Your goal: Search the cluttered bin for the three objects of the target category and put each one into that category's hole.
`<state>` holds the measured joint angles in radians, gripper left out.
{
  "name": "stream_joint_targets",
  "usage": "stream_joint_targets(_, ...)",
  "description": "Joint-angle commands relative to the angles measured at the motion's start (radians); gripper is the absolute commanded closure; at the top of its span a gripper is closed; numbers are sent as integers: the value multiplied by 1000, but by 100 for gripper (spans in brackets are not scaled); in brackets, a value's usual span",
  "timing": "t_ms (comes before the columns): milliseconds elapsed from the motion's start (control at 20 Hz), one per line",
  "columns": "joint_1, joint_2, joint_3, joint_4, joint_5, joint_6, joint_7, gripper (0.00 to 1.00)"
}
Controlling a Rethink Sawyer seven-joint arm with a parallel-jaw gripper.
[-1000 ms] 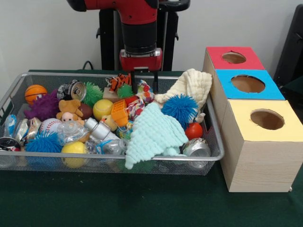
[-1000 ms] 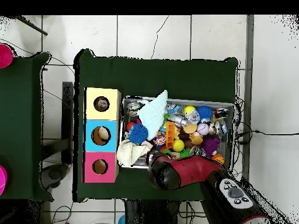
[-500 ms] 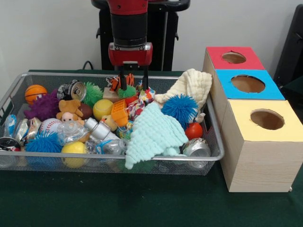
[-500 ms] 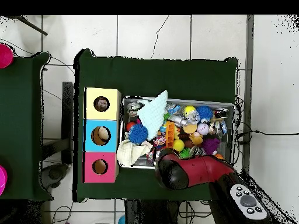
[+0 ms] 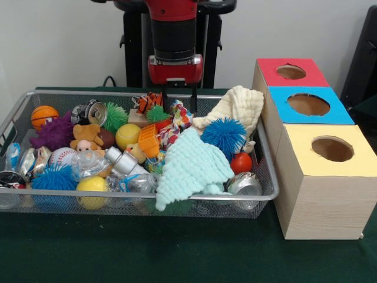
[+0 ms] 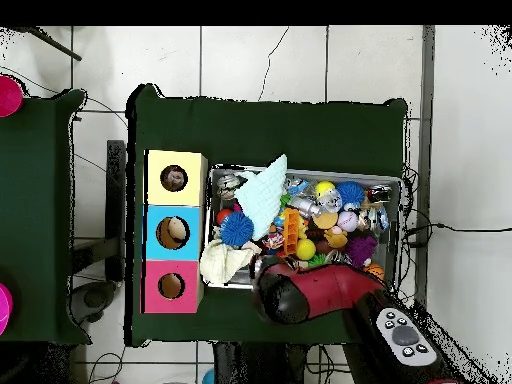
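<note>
Green cloth over the table (image 5: 118,253), white wall behind, so pretty plain setup. Gripper (image 5: 179,98) hangs over the far rim of the wire bin (image 5: 268,177), two dark fingers apart w/ nothing between them, so it's open and empty atm. Tips sit just above the rope toy (image 5: 177,118) and the little green spiky ball (image 5: 155,114), near the striped tiger toy (image 5: 148,101). Arm (image 5: 175,35) comes straight down, wrist vertical; from overhead it covers that edge of the bin.

Progress: target category isn't stated, so can't tell which stuff counts. Overhead shows something inside two holes: yellow box (image 6: 175,178), blue box (image 6: 175,232), but can't make out what. Bin's packed tho: mint cloth (image 5: 188,165), cream cloth (image 5: 238,106), blue spiky ball (image 5: 224,135), cans, balls, teddy (image 5: 87,135). I'd guess it's mid-search, lining up a pick, w/ at least one item left.
</note>
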<state>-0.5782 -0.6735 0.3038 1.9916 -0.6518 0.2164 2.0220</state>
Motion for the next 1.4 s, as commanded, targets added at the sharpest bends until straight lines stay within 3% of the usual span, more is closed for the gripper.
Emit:
stream_joint_targets(50, 17, 46, -8, -64, -56, 5, 2, 0)
stream_joint_targets(900, -84, 26, 32, -66, -92, 60, -86, 0)
stream_joint_targets(1050, -93, 66, 48, -79, -100, 72, -101, 0)
stream_joint_targets(1400, -30, 167, -2, -103, -145, -10, -22, 0)
